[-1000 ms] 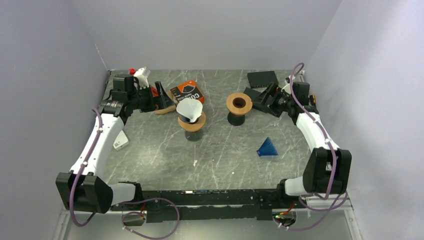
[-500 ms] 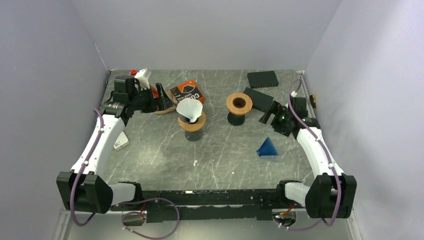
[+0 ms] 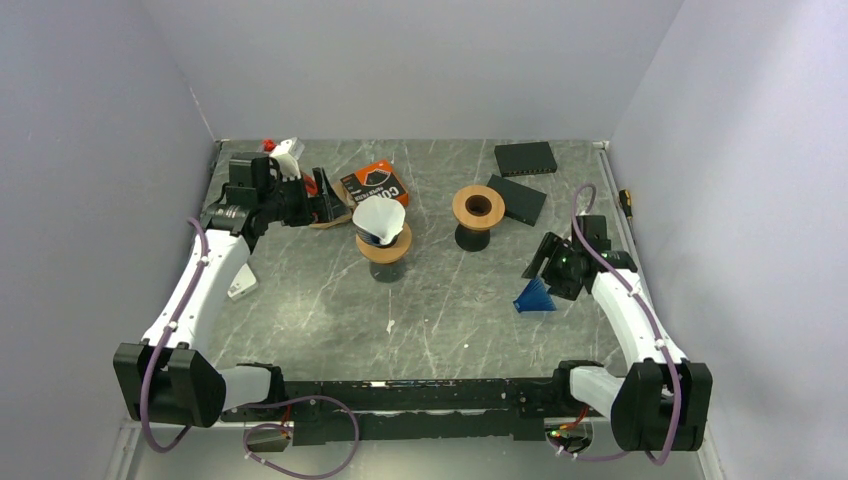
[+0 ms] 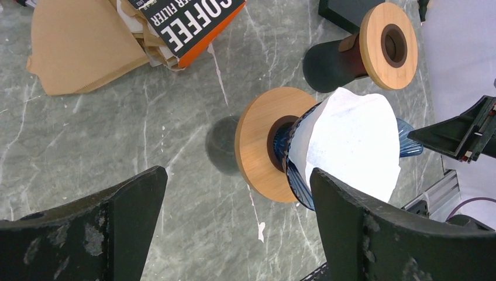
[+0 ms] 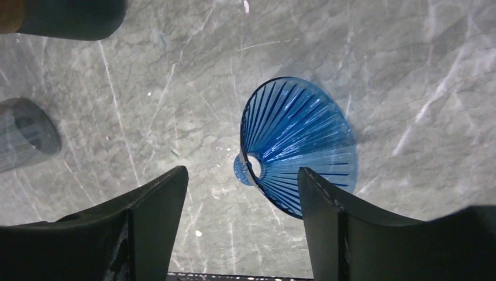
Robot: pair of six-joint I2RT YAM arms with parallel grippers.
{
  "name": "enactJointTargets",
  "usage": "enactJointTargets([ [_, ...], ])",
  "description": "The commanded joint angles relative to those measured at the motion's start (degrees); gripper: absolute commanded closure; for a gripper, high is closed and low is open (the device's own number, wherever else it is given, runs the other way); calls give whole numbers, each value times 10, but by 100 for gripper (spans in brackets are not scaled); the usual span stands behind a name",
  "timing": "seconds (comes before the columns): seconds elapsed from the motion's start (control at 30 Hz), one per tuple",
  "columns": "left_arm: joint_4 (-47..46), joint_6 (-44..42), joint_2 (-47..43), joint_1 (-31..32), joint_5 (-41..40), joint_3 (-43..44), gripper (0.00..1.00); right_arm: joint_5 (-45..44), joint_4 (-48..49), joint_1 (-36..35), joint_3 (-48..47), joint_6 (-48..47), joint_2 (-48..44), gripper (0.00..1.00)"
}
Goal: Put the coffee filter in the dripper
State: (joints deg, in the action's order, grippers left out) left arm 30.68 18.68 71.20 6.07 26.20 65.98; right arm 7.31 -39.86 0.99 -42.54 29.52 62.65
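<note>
The white filter [image 4: 351, 140] hid most of the blue dripper [image 4: 294, 170] holding it; only a ribbed strip of wall showed. Beyond the filter, the orange box [image 4: 193, 20] and the tan papers [image 4: 82, 47] ran off the left wrist view's top edge, the lettering cut short. The left tool [image 4: 237, 175] had both fingers [image 4: 117, 234] cropped at the bottom edge. From above, a red thing [image 3: 267, 144] far left of the filter lay mostly behind the left arm [image 3: 200, 270], and a white scrap [image 3: 240, 284] was too small to name. In the right wrist view a dark cylinder [image 5: 70, 17] was cut by the top edge, and a blurred grey cylinder [image 5: 26, 140] by the left.
</note>
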Motion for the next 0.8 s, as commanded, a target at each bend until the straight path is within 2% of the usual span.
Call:
enactJointTargets([
  [0.0, -12, -13, -6, -1, 7, -1, 2, 41, 22, 1, 11, -11, 6, 31],
  [0.07, -10, -15, -10, -1, -2, -2, 2, 52, 28, 1, 12, -12, 14, 34],
  [0.33, 12, -40, -5, -1, -40, 2, 2, 67, 45, 1, 4, -22, 29, 65],
  [0.63, 11, -49, 3, -1, -67, -12, 2, 76, 53, 1, -8, -40, 45, 86],
  [0.73, 12, -48, 8, -1, -79, -14, 2, 88, 58, 1, -13, -49, 55, 99],
  [0.77, 10, -49, 9, -1, -84, -15, 2, 90, 60, 1, -16, -51, 59, 100],
])
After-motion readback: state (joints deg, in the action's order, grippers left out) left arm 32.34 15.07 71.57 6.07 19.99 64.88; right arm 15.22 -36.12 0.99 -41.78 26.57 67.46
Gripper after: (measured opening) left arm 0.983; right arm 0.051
